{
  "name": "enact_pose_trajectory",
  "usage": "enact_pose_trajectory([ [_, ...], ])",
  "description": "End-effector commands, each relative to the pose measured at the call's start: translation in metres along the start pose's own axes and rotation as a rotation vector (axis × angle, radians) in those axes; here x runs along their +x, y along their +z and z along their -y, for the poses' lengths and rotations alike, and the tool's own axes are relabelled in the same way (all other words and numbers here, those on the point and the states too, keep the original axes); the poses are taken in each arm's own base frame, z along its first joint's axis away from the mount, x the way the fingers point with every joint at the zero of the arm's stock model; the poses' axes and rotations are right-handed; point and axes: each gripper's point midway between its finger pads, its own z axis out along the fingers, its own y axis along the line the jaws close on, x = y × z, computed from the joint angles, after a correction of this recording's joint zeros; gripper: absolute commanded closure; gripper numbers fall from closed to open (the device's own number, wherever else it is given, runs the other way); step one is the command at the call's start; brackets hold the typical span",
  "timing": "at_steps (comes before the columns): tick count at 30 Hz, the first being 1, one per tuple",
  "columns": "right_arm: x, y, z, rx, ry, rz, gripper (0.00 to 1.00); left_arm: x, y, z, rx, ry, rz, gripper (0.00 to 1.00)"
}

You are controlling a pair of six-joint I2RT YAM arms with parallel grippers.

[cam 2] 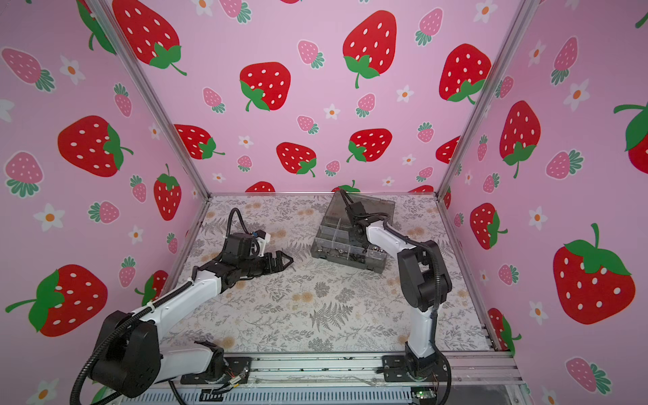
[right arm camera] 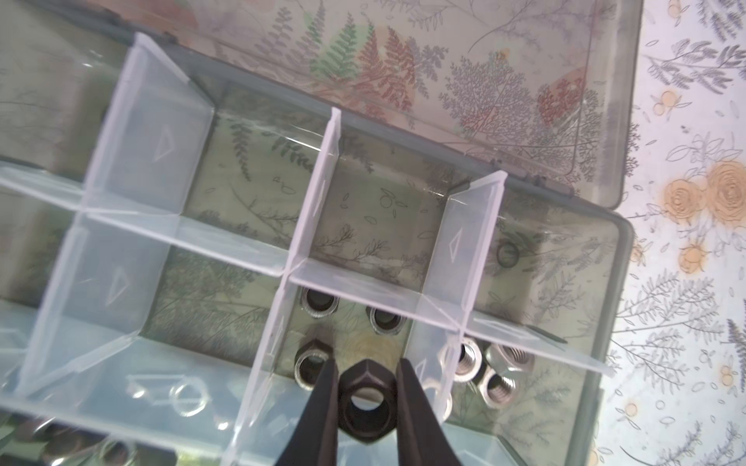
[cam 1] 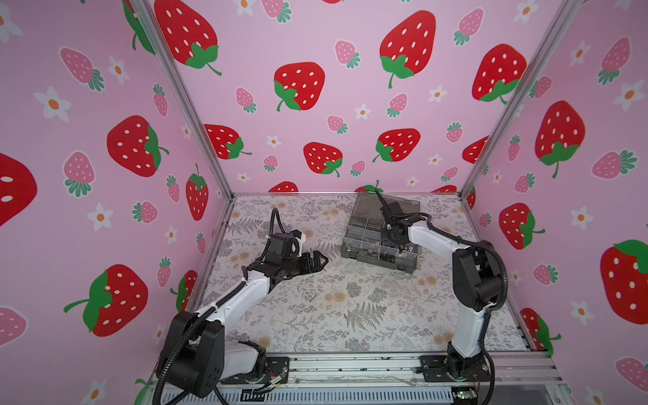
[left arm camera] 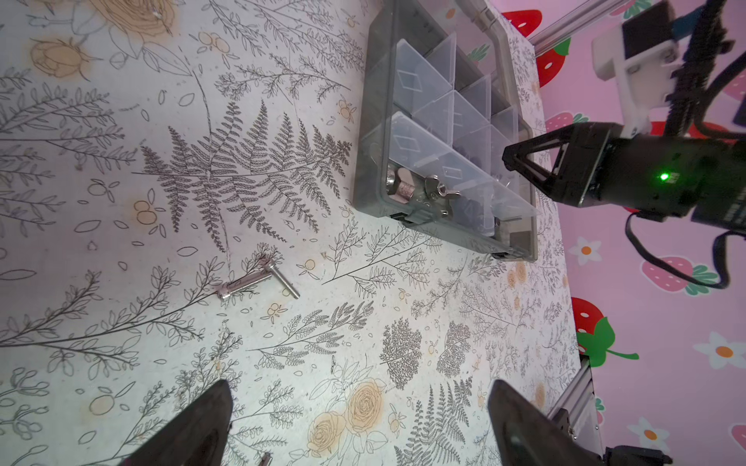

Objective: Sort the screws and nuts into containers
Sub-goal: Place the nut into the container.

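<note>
Right end effector [right arm camera: 366,360] is clenched on a black hex nut [right arm camera: 365,403], with its two dark fingers pressing on opposite flats. We see the nut's bore head-on from the right wrist camera, so its axis runs along the fingers. One corner of the hexagon points out between the fingertips.

The nut hangs over a compartment of the organiser box [right arm camera: 623,282] where three dark nuts [right arm camera: 385,318] lie flat with their bores facing up. We cannot tell how high above them it sits. Across a pale divider [right arm camera: 460,258], the next compartment holds a small heap of silver nuts [right arm camera: 500,391], tilted various ways. The lid [right arm camera: 524,60] is open and hinged back, away from the arm. In both top views this end effector [cam 1: 399,247] points steeply down into the box.

Left end effector [left arm camera: 359,387] is released, its jaws wide and empty. In a top view it [cam 2: 285,261] hovers low over the worktop [cam 2: 315,333], well apart from the box and on its left. Two silver screws [left arm camera: 258,280] lie flat on the worktop ahead of it. They touch near one screw's head, and their long axes cross at a rough right angle. They sit apart from both the box and the fingers. A silver wing nut [left arm camera: 440,189] lies in a near corner compartment of the box.
</note>
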Motion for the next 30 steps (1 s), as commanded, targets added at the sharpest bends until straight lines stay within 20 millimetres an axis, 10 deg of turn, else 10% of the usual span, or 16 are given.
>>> enact_pose_trajectory([
  [1, -0.002, 0.007, -0.003, -0.016, -0.016, -0.012, 0.88, -0.011, -0.005, -0.001, -0.046, -0.003, 0.020, 0.00],
  [12, -0.004, 0.003, -0.004, -0.030, -0.026, -0.007, 0.59, -0.014, -0.006, -0.032, -0.224, -0.125, 0.037, 0.02],
  [24, -0.020, -0.055, 0.001, -0.108, -0.003, 0.145, 0.31, -0.018, -0.015, -0.088, -0.586, -0.368, 0.065, 0.17],
  [30, -0.021, -0.074, -0.002, -0.164, 0.013, 0.203, 0.00, -0.030, -0.017, -0.106, -0.732, -0.487, 0.116, 0.32],
])
